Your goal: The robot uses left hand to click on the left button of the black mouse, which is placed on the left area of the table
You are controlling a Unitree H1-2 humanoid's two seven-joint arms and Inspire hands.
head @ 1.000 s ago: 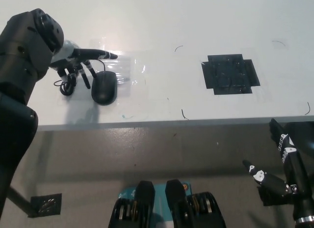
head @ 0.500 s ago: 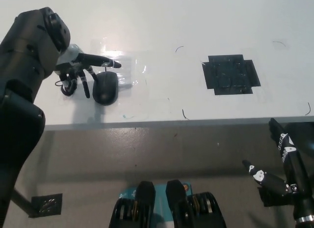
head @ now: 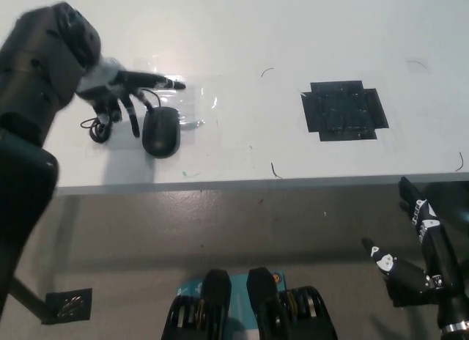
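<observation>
Now the left hand, fingers spread and empty, has shifted slightly right beside the black mouse on the white bench; black tape patch lies right.

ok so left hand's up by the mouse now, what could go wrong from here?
The left hand sits beside and behind the black mouse, fingers spread, so a press may miss the left button or nudge the mouse aside. Lower fingers hang near the coiled cable and could snag it. The frame is blurred, so contact is unclear.

Coiled cable crowds the mouse's left; right side clear.
</observation>
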